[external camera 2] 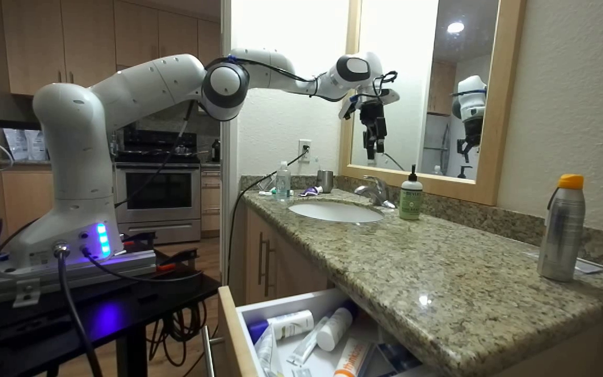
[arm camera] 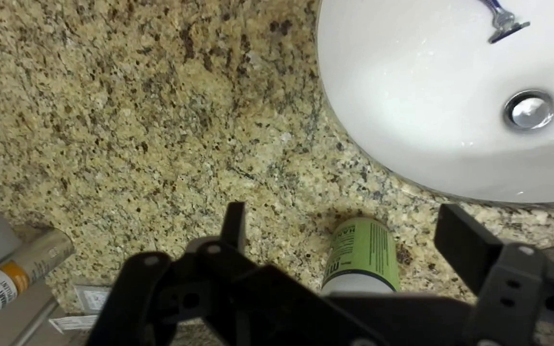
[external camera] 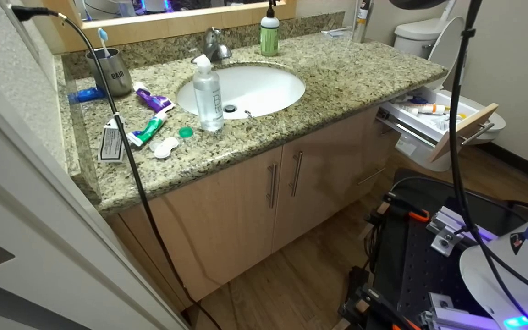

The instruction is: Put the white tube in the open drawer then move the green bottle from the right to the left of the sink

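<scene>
The green bottle [external camera: 269, 40] stands upright on the counter beside the faucet, its dark pump on top. My gripper [external camera 2: 376, 149] hangs high over the back of the counter, pointing down, jaws wide open and holding nothing. In the wrist view the green bottle [arm camera: 361, 250] appears below, between the spread fingers, with its upper part hidden by the gripper. The sink [arm camera: 402, 105] lies to one side. A slim white tube [external camera 2: 308, 343] rests among toiletries in the open drawer [external camera 2: 236, 335]; I cannot tell whether it is the white tube named.
The chrome faucet [external camera 2: 377, 191] rises close to the green bottle, with the mirror [external camera 2: 401, 99] behind. A clear bottle [external camera: 208, 98], a purple tube [external camera: 154, 98] and a metal cup [external camera: 115, 75] occupy the sink's far end. A silver spray bottle [external camera 2: 562, 235] stands near the wall.
</scene>
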`<state>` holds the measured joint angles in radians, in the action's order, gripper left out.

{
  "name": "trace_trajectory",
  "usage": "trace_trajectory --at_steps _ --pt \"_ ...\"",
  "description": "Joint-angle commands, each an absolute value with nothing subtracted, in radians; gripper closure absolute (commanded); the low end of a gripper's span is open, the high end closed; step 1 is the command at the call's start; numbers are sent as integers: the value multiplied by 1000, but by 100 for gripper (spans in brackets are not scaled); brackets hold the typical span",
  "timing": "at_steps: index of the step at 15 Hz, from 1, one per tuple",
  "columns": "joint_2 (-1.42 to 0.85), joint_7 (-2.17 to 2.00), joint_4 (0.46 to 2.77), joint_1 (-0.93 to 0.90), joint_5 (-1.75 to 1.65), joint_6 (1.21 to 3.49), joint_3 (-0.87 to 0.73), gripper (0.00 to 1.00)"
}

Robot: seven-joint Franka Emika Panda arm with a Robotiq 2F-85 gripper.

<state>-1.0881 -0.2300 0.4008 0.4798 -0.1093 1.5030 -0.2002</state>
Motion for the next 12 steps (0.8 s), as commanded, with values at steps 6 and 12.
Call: trace_trajectory --at_steps 6,12 --pt "-1094 -423 377 466 -56 1395 -180 0" --pt "-1081 -631 392 459 -9 1432 -175 0"
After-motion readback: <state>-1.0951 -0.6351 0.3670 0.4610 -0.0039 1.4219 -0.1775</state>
